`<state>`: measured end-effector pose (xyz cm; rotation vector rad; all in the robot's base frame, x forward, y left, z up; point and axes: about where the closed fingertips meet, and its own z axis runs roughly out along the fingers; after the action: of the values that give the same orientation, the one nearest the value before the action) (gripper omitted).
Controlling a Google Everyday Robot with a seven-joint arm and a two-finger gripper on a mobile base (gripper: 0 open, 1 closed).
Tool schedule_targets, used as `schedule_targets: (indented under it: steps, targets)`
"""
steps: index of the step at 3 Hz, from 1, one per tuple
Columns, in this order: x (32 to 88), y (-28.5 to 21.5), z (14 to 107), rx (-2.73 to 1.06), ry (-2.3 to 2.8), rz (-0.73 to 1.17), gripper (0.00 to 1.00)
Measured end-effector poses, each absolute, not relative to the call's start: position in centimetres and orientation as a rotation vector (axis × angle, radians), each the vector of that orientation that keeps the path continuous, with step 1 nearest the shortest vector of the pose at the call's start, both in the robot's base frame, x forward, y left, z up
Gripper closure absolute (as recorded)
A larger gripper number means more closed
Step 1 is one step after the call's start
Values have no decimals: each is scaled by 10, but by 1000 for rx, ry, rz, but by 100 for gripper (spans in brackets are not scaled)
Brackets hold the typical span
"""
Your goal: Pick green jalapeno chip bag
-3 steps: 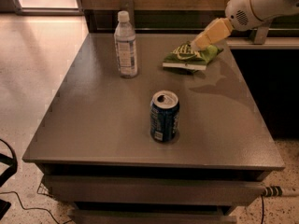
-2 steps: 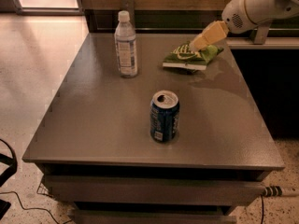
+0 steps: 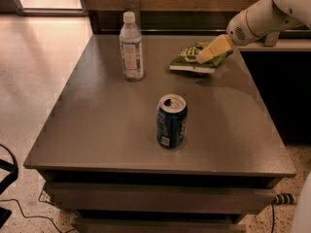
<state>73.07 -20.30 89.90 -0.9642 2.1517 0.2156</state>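
Zero readable writing; your gripper [image 3: 201, 57] has dropped lower onto the green jalapeno chip bag [image 3: 183, 58]; grip: can't tell.

Pincer [image 3: 208, 56] on chip bag [image 3: 185, 60], table [image 3: 97, 130] back R; bottle [image 3: 131, 47] L, can [image 3: 171, 121] front-ctr.

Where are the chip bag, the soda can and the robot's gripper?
green jalapeno chip bag [image 3: 184, 57]: camera view, its crinkled green face.
blue soda can [image 3: 171, 125]: camera view, its side label.
gripper [image 3: 203, 57]: camera view, its yellow tip, over the bag's right part.
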Motion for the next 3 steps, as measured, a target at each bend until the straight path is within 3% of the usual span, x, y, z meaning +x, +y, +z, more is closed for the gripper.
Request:
schedule_targets:
  steps: [3]
  targets:
    - [740, -169, 835, -1043, 2223, 376, 0]
